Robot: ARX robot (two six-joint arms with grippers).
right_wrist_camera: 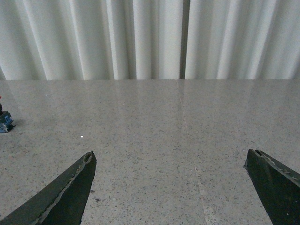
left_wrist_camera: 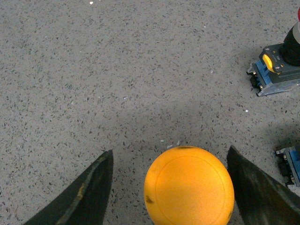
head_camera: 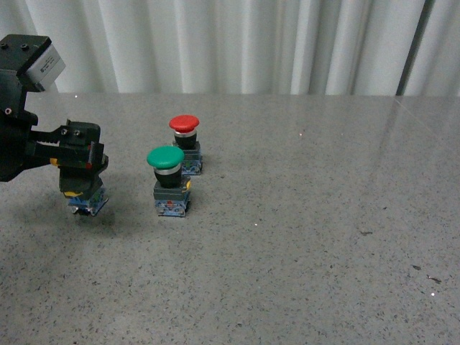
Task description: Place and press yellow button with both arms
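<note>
The yellow button (left_wrist_camera: 189, 186) stands on the grey table between my left gripper's open fingers, with a gap on each side of its round cap. In the front view the left gripper (head_camera: 77, 154) is at the left, right over the button, whose blue-grey switch block (head_camera: 87, 202) shows below it; the cap is hidden there. The right gripper (right_wrist_camera: 171, 173) is open and empty over bare table, facing the curtain; it is not in the front view.
A green-capped button (head_camera: 169, 180) and a red-capped button (head_camera: 185, 143) stand just right of the left gripper. The red one's block (left_wrist_camera: 276, 68) shows in the left wrist view. White curtain (head_camera: 237, 43) runs behind the table's far edge.
</note>
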